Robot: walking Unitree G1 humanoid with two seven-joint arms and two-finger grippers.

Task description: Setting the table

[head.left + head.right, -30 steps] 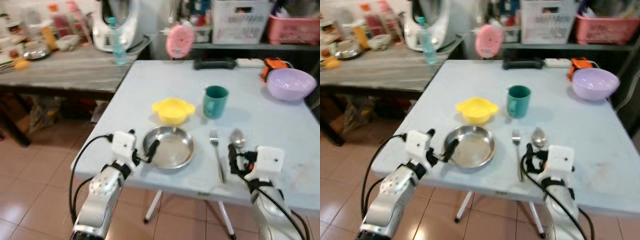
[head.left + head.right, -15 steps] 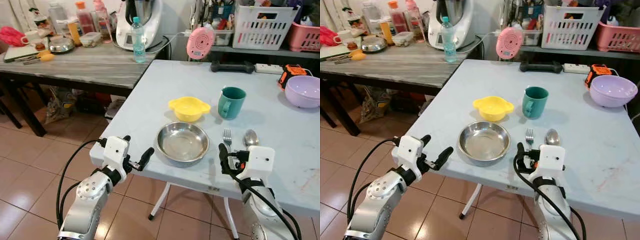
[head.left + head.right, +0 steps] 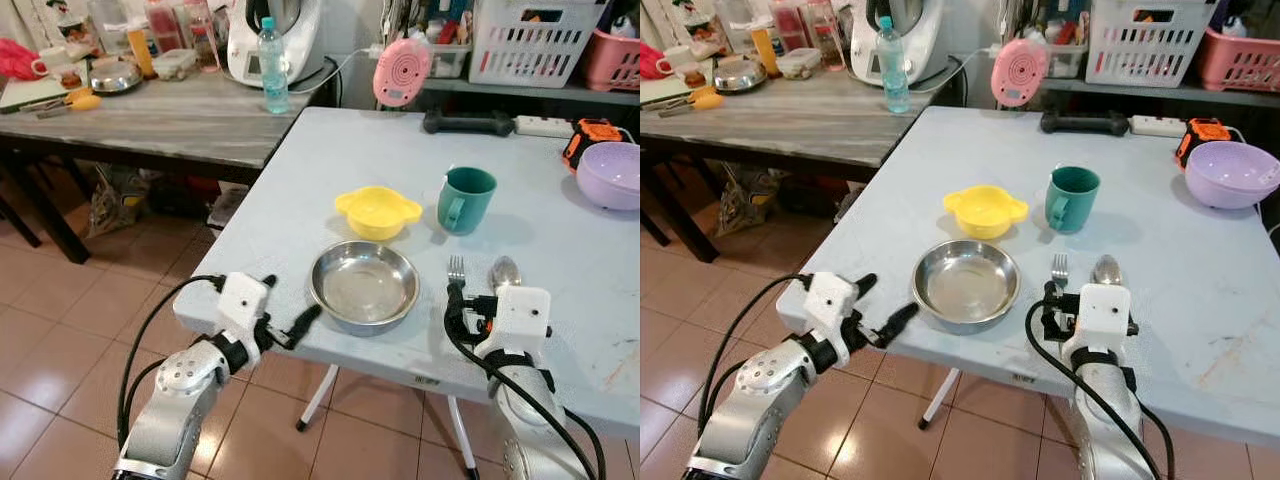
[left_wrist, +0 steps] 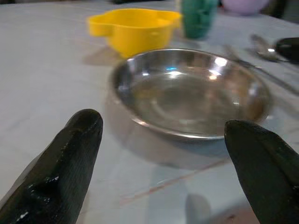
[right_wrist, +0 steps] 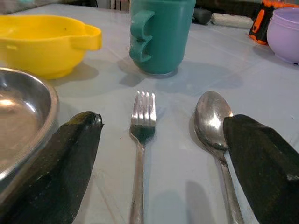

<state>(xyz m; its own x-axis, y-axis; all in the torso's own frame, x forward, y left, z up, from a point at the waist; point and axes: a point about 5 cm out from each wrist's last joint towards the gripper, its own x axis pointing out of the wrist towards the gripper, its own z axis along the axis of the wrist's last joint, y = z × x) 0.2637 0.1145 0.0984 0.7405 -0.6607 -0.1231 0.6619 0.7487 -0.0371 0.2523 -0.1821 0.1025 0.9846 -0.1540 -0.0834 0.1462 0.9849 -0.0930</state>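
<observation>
While both arms sit low at the near edge of the pale blue table (image 3: 300, 190), nothing is held. Left gripper (image 3: 285, 318) at the near left corner, black fingers spread wide, pointed along the near edge at the round stainless-steel plate (image 3: 364, 287); seen through the left wrist view, plate (image 4: 189, 93) framed between the two fingertips (image 4: 70, 154) but not touched, as if lined up for a nudge or a grasp. Right gripper (image 3: 1052, 310) at the near edge right of the plate, fingers likewise parted, astride the handles of the steel fork (image 5: 140, 140) and steel spoon (image 5: 212, 121), which lie side by side, parallel, tines and bowl away from the edge. Cutlery to the right of the plate: a place setting, probably near done.

Just beyond the plate, small yellow plastic bowl with two ear handles (image 3: 378, 211); beside it toward the right, teal mug (image 3: 465, 199), upright, handle facing the near left corner. Both within a diner's reach.

Farther off, by the far right corner, lilac plastic bowl (image 3: 610, 174), well apart from the setting, apparently not part of it.
</observation>
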